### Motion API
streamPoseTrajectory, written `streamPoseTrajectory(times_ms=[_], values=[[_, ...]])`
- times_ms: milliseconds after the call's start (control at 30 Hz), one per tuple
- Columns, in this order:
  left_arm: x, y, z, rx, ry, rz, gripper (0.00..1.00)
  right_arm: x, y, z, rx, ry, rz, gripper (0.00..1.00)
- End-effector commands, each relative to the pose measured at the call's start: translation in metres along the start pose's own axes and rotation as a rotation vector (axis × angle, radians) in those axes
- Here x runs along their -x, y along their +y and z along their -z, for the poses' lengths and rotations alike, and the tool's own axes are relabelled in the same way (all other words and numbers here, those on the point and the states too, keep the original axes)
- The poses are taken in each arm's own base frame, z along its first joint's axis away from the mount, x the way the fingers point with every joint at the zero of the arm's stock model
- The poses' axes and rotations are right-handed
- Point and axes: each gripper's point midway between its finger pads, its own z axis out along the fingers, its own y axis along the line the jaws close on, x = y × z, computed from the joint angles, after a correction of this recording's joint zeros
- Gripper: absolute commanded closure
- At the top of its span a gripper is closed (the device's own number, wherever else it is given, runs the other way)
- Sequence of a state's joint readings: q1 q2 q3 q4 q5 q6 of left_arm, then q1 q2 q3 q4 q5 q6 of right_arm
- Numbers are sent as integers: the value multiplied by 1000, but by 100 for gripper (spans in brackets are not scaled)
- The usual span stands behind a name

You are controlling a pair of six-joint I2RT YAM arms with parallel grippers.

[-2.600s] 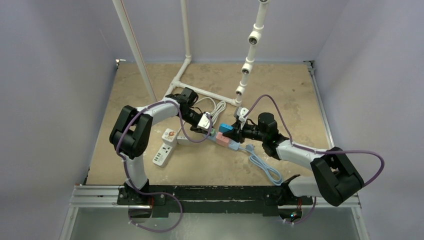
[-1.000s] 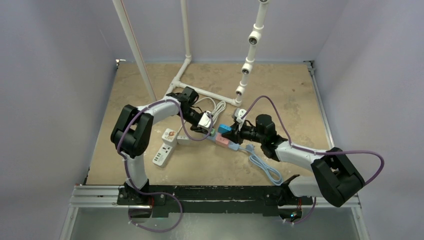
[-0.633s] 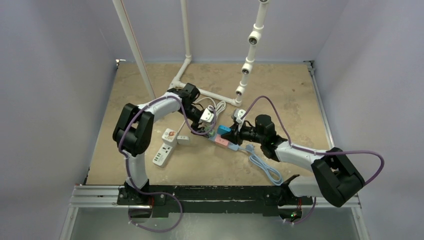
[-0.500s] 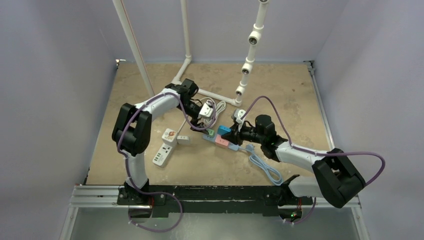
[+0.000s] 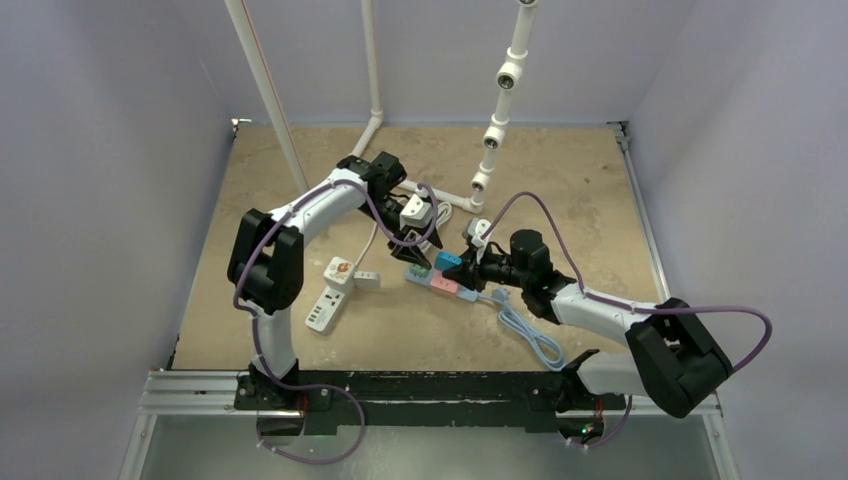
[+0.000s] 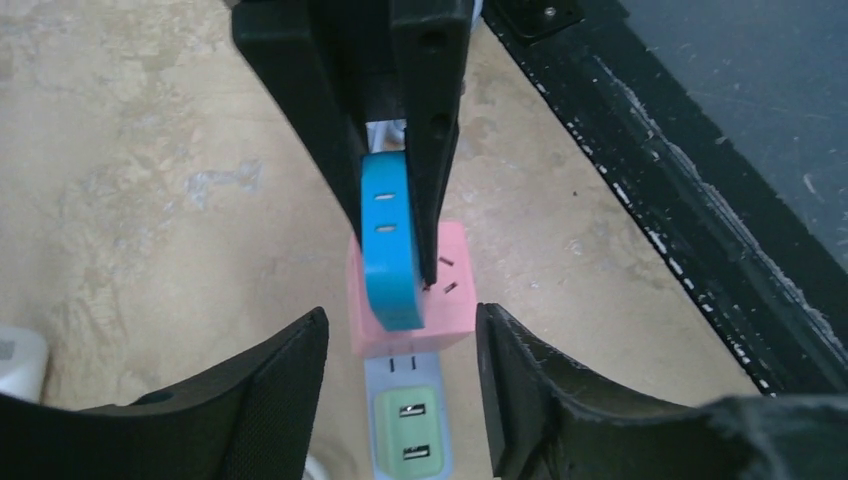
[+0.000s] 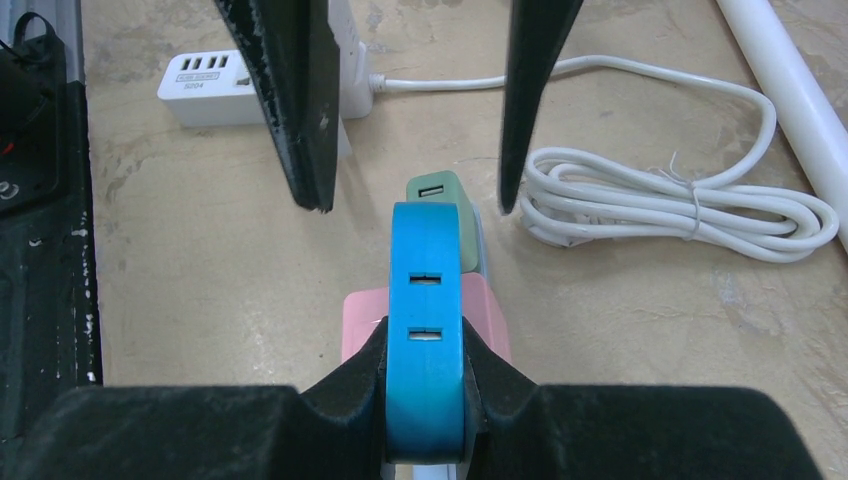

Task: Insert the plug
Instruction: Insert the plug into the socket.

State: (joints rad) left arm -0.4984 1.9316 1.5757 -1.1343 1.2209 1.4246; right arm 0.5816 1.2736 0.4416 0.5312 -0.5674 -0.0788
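**Step in hand: passing the plug from the right claw to the left.**

The right claw (image 7: 425,350) is clamped on the blue rectangular plastic plug (image 7: 426,290). The plug stands on end over the pink socket module (image 6: 455,300) of the pastel power strip (image 5: 447,285), near the middle of the tan worktop (image 5: 560,180). I cannot tell whether its pins have entered the slots.

The left claw (image 6: 400,315) hangs with its jaws apart and empty, one finger on either side of the green socket module (image 7: 432,188).

**Next move, as I judge it:** I close the left claw on the blue plug to take it, then open the right claw to let go of the plug. Any tilt risks the pins missing the slots or the strip sliding.
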Motion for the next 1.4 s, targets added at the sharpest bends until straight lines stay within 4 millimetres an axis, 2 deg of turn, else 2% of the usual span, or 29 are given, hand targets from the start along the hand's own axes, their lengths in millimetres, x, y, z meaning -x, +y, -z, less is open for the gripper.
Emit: streamPoseTrajectory(times_ms=[0, 133, 300, 433, 567, 700, 867, 967, 1167, 1300, 1333, 1367], values=[[20, -11, -10, -45, -78, 22, 52, -9, 3, 1, 10, 50, -27, 100], [19, -14, -15, -57, -84, 35, 68, -6, 3, 1, 10, 49, -25, 100], [21, -16, -18, -64, -85, 29, 77, -3, 5, -1, 19, 59, -20, 96], [18, -20, -23, -79, -76, 11, 94, -1, 5, -2, 17, 68, -23, 87], [16, -22, -24, -83, -66, -13, 100, 4, 3, -1, 4, 75, -29, 77], [16, -22, -24, -83, -65, -32, 100, 6, 0, 0, -6, 119, -17, 65], [16, -21, -25, -84, -63, -43, 100, 25, -1, 0, 13, 125, 31, 60], [17, -20, -24, -81, -60, -48, 100, 35, -2, 0, 22, 137, 51, 67], [14, -22, -24, -81, -50, -49, 100, 43, -4, -1, 48, 187, 90, 80], [11, -23, -22, -74, -43, -44, 100, 42, -3, -1, 75, 222, 112, 99], [10, -22, -22, -71, -40, -33, 88, 41, -3, -1, 78, 232, 116, 100], [8, -22, -20, -63, -38, -14, 65, 42, -4, -1, 81, 239, 124, 100]])
